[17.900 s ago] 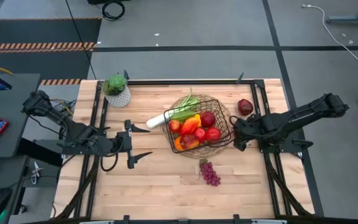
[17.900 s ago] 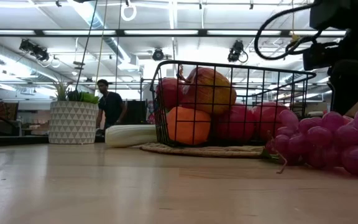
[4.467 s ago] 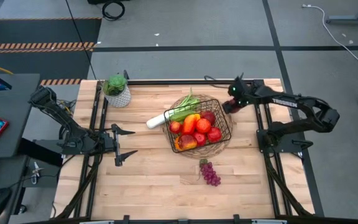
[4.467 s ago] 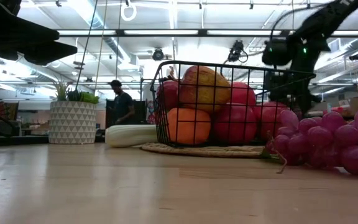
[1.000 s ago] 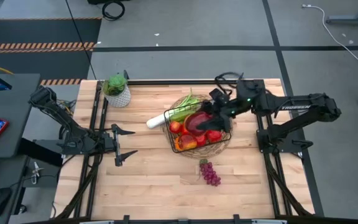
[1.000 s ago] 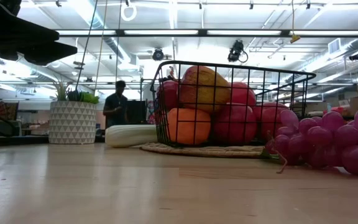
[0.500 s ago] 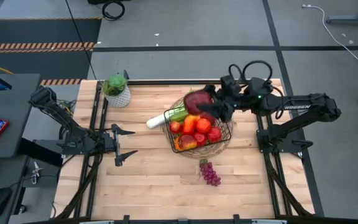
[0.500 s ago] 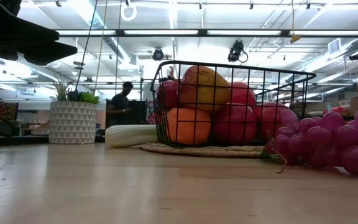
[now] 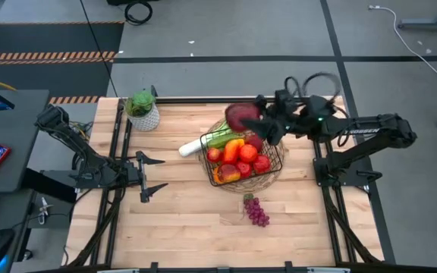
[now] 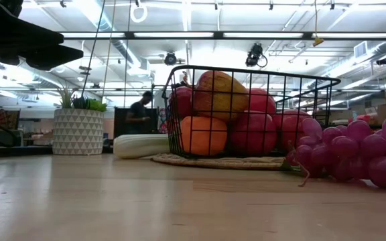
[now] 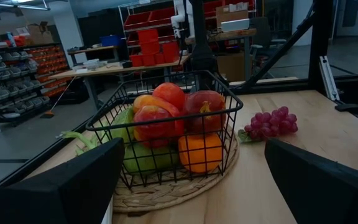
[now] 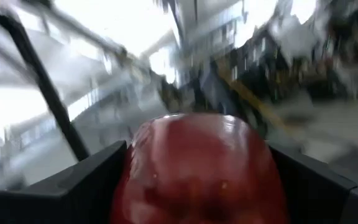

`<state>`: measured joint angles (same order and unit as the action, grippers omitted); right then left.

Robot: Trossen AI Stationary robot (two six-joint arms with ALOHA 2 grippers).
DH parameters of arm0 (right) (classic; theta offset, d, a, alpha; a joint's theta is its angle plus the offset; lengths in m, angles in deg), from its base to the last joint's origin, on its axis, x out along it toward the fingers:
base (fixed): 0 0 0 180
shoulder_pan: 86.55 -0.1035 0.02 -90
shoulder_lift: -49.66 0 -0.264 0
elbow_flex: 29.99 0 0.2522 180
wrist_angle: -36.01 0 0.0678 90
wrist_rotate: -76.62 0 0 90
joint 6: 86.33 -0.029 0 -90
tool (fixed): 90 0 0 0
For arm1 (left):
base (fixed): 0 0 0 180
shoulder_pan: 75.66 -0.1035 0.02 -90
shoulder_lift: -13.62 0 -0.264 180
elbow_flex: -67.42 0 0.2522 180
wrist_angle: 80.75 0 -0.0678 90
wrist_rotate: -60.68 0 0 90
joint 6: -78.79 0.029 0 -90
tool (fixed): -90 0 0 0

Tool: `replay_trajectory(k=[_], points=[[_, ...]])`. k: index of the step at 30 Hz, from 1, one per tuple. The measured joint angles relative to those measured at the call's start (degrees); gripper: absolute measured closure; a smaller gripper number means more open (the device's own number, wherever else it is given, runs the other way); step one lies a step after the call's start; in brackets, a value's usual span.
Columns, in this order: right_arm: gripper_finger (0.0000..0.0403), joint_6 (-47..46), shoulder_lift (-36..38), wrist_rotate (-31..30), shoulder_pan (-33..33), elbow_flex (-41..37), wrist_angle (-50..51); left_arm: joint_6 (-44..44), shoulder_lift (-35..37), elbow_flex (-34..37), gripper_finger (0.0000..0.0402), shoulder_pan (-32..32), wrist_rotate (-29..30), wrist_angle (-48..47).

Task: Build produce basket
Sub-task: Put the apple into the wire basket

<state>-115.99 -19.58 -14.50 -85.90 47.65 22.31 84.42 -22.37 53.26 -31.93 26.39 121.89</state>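
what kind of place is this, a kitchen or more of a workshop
Most likely a robotics lab or workshop, not a kitchen. The left wrist view shows shelves of red storage bins and workbenches; the low view shows an open industrial ceiling with strip lights.

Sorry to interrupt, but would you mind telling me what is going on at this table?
The robot is filling a black wire basket with toy produce. The right gripper holds a dark red pomegranate above the basket's far edge. The left gripper waits open over the table's left side. The grapes and leek lie outside the basket.
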Motion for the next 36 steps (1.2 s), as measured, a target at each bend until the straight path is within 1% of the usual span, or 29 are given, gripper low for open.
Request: replay_trajectory(k=[2,5,10,14,19,23,25,30,36], points=[[0.0036,0.3,0.5,2.6,0.9,0.0,7.5,0.0,0.0,0.0,0.0006,0.0,0.0,0.0],[0.0036,-0.6,0.6,4.0,2.0,0.0,20.9,0.0,0.0,0.0,0.0006,0.0,0.0,0.0],[0.0036,0.7,-0.1,4.2,3.1,-0.1,45.0,0.0,0.0,0.0,0.0006,0.0,0.0,0.0],[0.0036,-2.5,-0.6,4.2,3.2,0.0,57.7,0.0,0.0,0.0,0.0006,0.0,0.0,0.0],[0.0036,-7.5,-3.6,4.4,2.7,0.0,68.6,0.0,0.0,0.0,0.0006,0.0,0.0,0.0],[0.0036,-9.6,-6.5,5.3,2.9,0.0,76.6,0.0,0.0,0.0,0.0006,0.0,0.0,0.0],[0.0036,-9.7,-7.5,5.2,3.3,0.7,78.5,0.0,0.0,0.0,0.0006,0.0,0.0,0.0],[0.0036,-10.6,-9.4,1.0,4.3,3.0,80.8,0.0,0.0,0.0,0.0006,0.0,0.0,0.0],[0.0036,-11.9,-10.9,-2.3,5.1,4.5,81.9,0.0,0.0,0.0,0.0006,0.0,0.0,0.0]])
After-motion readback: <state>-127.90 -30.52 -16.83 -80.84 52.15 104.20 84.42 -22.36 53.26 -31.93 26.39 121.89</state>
